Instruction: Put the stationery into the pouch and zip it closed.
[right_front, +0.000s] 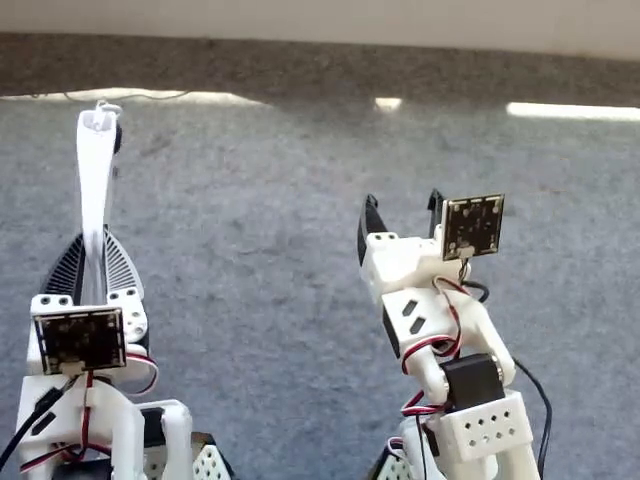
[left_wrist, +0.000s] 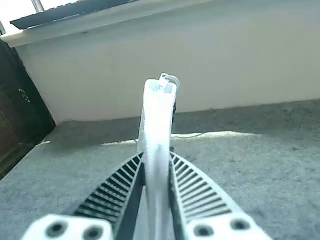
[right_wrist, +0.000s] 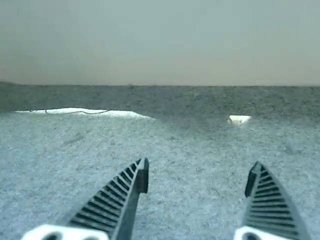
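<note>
My left gripper (right_front: 95, 240) is shut on a long, flat white item (right_front: 95, 170) that I see edge-on. The item sticks out past the black ribbed fingers (right_front: 65, 268) toward the far side of the table, and a small ring hangs at its far tip (right_front: 104, 108). In the left wrist view the same white item (left_wrist: 159, 115) stands between the fingers of the left gripper (left_wrist: 156, 157). I cannot tell whether it is the pouch or a piece of stationery. My right gripper (right_front: 402, 205) is held over the grey surface, open, with nothing between its fingers (right_wrist: 200, 167).
The table is covered in grey carpet-like cloth (right_front: 260, 260). A pale wall (right_wrist: 160, 40) runs along its far edge, with bright patches of light (right_front: 570, 110) at the foot of it. A dark piece of furniture (left_wrist: 20, 110) stands off to one side of the left arm.
</note>
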